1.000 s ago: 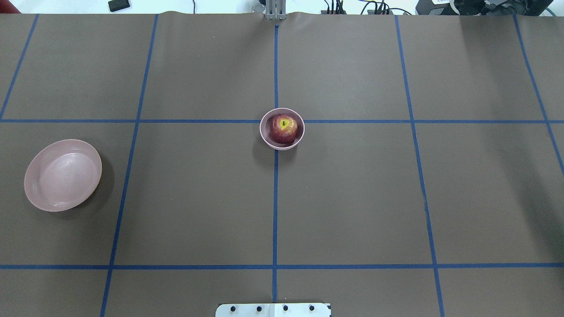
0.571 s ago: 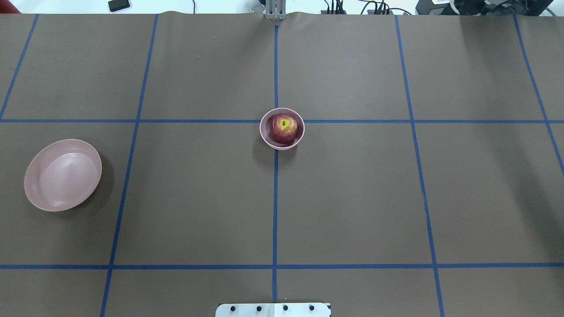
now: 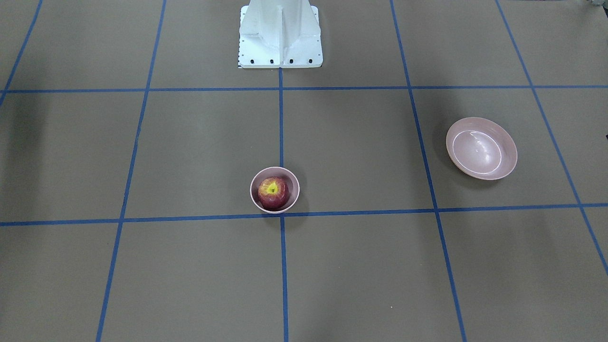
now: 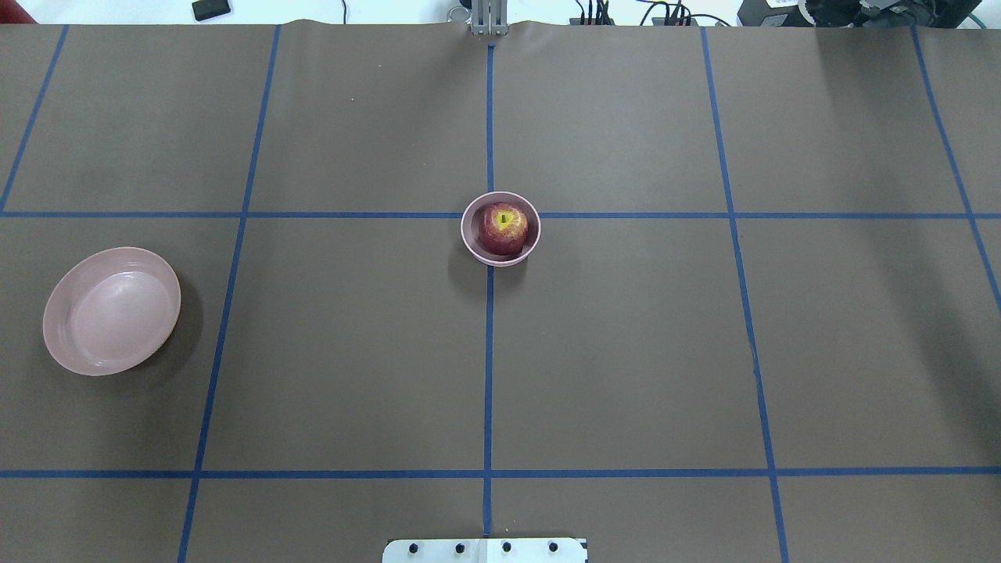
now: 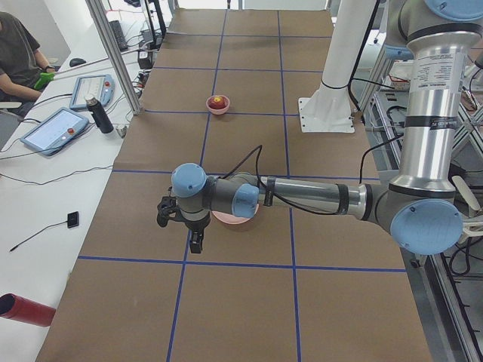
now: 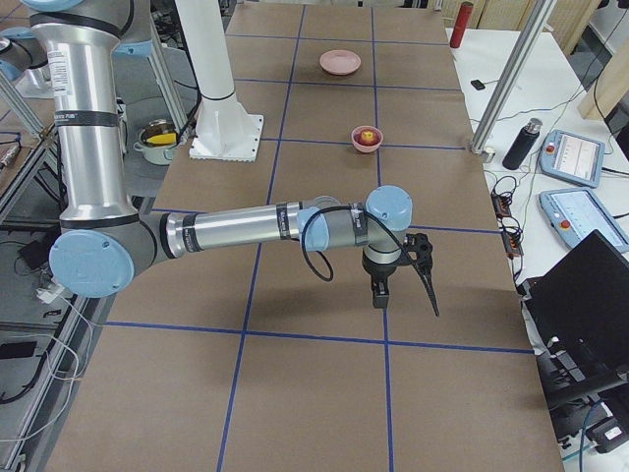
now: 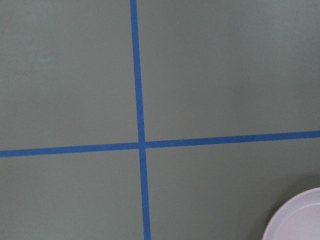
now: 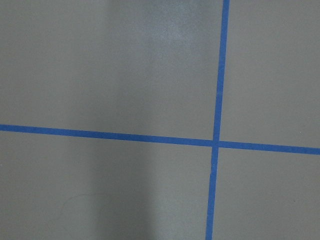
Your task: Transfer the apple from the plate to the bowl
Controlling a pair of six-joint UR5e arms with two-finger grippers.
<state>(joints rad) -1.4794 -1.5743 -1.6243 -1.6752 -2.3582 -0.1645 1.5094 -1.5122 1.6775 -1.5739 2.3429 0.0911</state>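
The dark red apple (image 4: 504, 227) sits inside the small deep pink bowl (image 4: 469, 238) at the table's middle; it also shows in the front view (image 3: 272, 193). The wide pink plate (image 4: 112, 310) lies empty at the table's left side. My left gripper (image 5: 162, 215) hangs over the table just beyond the plate (image 5: 240, 221), and only the left side view shows it. My right gripper (image 6: 425, 275) hangs over bare table at the right end, and only the right side view shows it. I cannot tell whether either is open or shut.
The robot's white base (image 3: 280, 33) stands at the near edge. Blue tape lines (image 4: 488, 352) cross the brown table cover. The left wrist view shows the plate's rim (image 7: 300, 220) at its lower right corner. A person (image 5: 19, 53) and tablets sit beyond the far edge.
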